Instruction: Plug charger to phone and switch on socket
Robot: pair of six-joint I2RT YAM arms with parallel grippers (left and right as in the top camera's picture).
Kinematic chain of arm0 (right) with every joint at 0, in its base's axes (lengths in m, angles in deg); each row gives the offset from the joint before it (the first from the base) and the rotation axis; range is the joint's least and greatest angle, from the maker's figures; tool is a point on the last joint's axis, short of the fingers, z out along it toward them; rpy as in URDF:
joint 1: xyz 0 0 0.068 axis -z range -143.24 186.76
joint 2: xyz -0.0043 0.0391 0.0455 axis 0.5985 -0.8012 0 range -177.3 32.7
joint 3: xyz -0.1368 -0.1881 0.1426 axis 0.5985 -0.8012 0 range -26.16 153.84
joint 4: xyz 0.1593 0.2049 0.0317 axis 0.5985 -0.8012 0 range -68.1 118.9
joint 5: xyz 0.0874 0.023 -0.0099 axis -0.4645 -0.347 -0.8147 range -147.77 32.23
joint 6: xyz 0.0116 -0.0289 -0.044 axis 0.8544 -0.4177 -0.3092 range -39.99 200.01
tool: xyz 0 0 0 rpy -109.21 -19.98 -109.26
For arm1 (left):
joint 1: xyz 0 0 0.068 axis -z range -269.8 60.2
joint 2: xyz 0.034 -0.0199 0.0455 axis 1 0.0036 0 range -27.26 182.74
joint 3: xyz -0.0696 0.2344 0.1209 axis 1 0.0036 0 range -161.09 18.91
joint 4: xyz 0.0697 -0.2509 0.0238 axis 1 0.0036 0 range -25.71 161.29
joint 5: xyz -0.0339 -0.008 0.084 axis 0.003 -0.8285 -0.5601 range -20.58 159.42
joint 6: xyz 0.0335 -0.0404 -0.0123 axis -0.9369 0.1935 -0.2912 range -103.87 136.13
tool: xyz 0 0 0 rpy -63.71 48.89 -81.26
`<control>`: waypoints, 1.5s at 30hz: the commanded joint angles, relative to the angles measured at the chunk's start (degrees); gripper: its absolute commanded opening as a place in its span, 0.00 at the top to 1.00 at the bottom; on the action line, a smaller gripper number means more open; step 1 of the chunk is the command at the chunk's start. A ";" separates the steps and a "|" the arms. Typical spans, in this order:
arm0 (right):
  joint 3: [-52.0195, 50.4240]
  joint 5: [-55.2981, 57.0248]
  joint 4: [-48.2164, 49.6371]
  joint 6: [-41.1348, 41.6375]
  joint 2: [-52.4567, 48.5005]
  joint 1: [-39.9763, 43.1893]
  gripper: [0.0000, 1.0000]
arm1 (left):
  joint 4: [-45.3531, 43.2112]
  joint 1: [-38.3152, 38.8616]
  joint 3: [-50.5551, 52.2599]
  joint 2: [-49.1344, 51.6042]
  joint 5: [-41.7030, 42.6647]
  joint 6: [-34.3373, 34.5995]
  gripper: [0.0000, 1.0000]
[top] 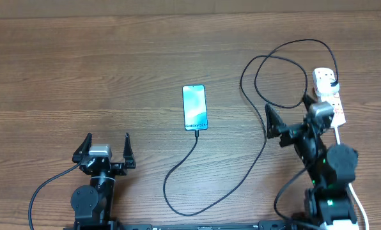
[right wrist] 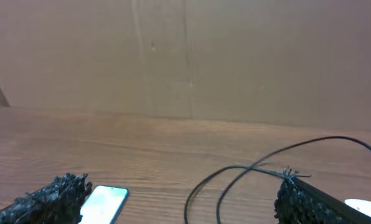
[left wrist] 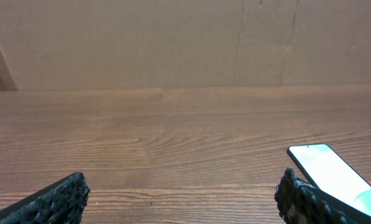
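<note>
**Item 1. Worktop** [top: 82, 64]: brown wood-grain surface that carries everything below. It looks smooth, so light things will probably skid on it.

**Item 2. Left end effector** [top: 106, 145]: at the near edge, well to the left of the phone. Its fingers are spread wide and hold nothing.

**Item 3. Right end effector** [top: 287, 114]: just beside the power strip, amid the cable loops. Its fingers are also spread wide and empty.

**Item 4. Charger cable** [top: 242, 80]: long, thin and black, lying in loose loops across the right half of the worktop.
- Handling: probably limp and very light, so it will drag and spring back. Take hold close to an end rather than mid-run.

**Item 5. Power strip** [top: 323, 76]: white and elongated, at the far right, partly hidden by the right arm.
- Handling: rigid, light plastic. It may slide or tip under a sideways push, so press straight down on it.
- Reddish marks [top: 337, 114] on it are likely the switches, but they are too small to tell on from off.

**Item 6. Phone** [top: 195, 107]: lies flat at mid-worktop with its cyan screen up.
- Handling: slim and stiff, with slick glass that is probably fragile. Grip it across the long black edges, or simply steady it in place.

**Item 7. Black plug** [top: 332, 82]: sits in a white charger adapter on the strip and looks seated.

**Item 8. Connector tip** [top: 195, 132]: meets the phone's near edge. Whether it is fully seated cannot be told. It is small and stiff, so pinch it at the boot.
</note>
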 commanded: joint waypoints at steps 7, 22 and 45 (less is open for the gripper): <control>-6.25 4.57 0.48 -0.26 13.84 -0.31 0.00 | 0.09 -0.42 0.20 -0.48 0.44 0.81 0.00; -17.81 4.81 -1.53 0.50 32.13 -0.31 0.00 | 0.09 -0.42 0.20 -0.48 0.44 0.81 0.00; -17.79 4.48 -13.86 1.09 34.07 -0.31 0.00 | 0.09 -0.42 0.20 -0.48 0.44 0.81 0.00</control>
